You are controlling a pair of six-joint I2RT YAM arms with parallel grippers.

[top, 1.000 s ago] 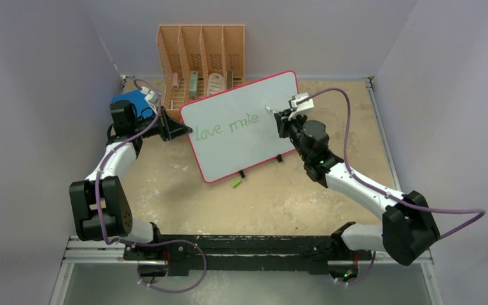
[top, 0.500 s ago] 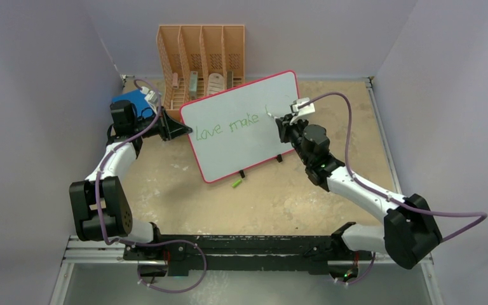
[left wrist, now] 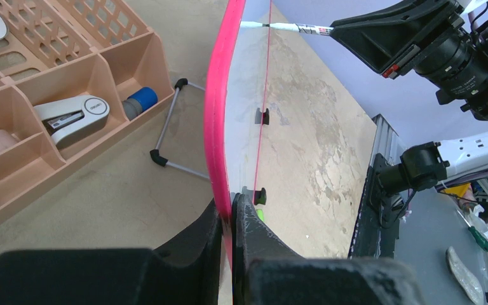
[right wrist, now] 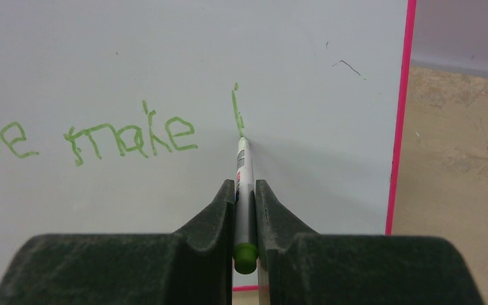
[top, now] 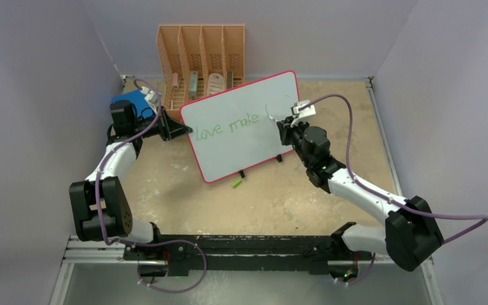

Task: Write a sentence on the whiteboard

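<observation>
Whiteboard (top: pixel 248 149), the big shiny white one with a thin pink-red rim, stood tipped up on two small black feet in the middle of the sandy table (top: pixel 305 197). Closest to the arm bases, a little green pen cap (top: pixel 236 183) lay just in front of those feet. On the board, the thin green words (top: pixel 227 126) said "love make", then one short upright line of a new letter. So the sentence looked only partly done. The right gripper (right wrist: pixel 245 190) was pressed together on a thin white marker pen (right wrist: pixel 243 166), its tip touching the bottom of that line. The left gripper (left wrist: pixel 230 213) pinched the board's left rim. Little blank room was left before the right rim, but lots below. Behind stood an orange plastic rack (top: pixel 201 57), close to the board's top corner.
</observation>
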